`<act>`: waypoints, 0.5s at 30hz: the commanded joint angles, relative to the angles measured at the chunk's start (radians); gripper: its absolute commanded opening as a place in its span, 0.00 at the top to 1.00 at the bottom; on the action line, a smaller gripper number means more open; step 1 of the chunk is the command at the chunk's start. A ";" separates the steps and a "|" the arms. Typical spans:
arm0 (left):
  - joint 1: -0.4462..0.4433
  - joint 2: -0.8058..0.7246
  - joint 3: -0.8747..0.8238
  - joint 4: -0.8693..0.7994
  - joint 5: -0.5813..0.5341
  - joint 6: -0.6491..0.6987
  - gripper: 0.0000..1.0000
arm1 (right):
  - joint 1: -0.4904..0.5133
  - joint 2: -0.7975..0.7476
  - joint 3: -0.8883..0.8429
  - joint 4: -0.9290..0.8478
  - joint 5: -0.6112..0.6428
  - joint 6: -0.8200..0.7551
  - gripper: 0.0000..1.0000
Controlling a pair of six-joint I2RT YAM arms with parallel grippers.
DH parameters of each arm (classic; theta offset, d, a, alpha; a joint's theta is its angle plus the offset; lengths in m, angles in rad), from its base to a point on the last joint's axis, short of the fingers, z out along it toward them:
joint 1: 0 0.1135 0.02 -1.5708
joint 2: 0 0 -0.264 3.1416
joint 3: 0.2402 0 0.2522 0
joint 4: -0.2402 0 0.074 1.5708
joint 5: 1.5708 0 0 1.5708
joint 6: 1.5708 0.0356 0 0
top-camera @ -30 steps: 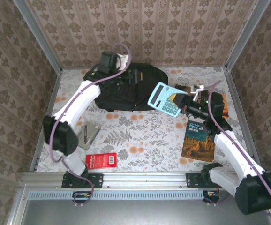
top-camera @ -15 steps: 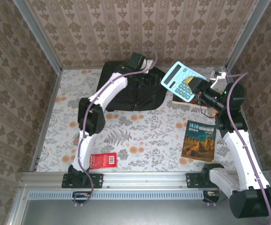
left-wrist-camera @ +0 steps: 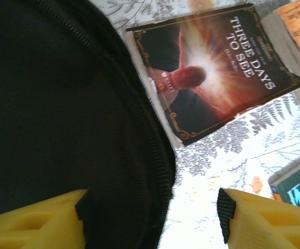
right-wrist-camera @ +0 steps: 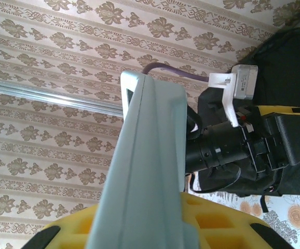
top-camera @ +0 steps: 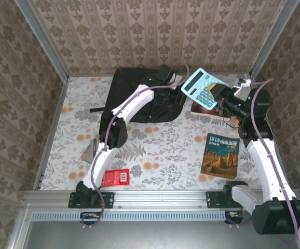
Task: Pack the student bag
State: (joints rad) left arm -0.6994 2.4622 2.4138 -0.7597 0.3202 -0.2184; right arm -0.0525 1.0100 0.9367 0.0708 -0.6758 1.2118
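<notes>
The student bag (top-camera: 126, 83) is lying at the far side of the table (top-camera: 77, 129). The left gripper (top-camera: 168, 77) is hovering over its right-hand rim, jaws standing apart and pinching nothing. Just right of it, the calculator (top-camera: 202, 88) is hanging in the air, long axis pointing left at the bag, display end leading. The right gripper (top-camera: 217, 95) is clamping its key end, so the right arm looks best placed to feed it in.

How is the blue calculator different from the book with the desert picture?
The calculator is light blue with buttons; the book has a dark cover with orange rocks. The calculator is held up, tilted, in the right gripper; the book lies flat on the table, untouched. Both are flat rectangles.
</notes>
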 commanded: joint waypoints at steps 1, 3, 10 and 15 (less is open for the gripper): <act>0.011 0.009 0.033 0.007 -0.017 0.000 0.36 | -0.004 -0.014 0.035 0.035 0.004 0.013 0.74; 0.018 0.010 0.033 0.020 -0.009 -0.022 0.38 | -0.003 -0.011 0.037 0.039 0.002 0.014 0.74; 0.033 0.040 0.044 0.042 0.038 -0.058 0.42 | -0.003 -0.011 0.030 0.053 -0.002 0.020 0.74; 0.029 0.085 0.066 0.038 0.046 -0.068 0.43 | -0.002 -0.017 0.024 0.057 -0.004 0.020 0.74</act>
State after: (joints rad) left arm -0.6716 2.4989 2.4458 -0.7238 0.3443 -0.2684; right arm -0.0525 1.0100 0.9367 0.0711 -0.6758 1.2125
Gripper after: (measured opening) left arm 0.573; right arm 0.260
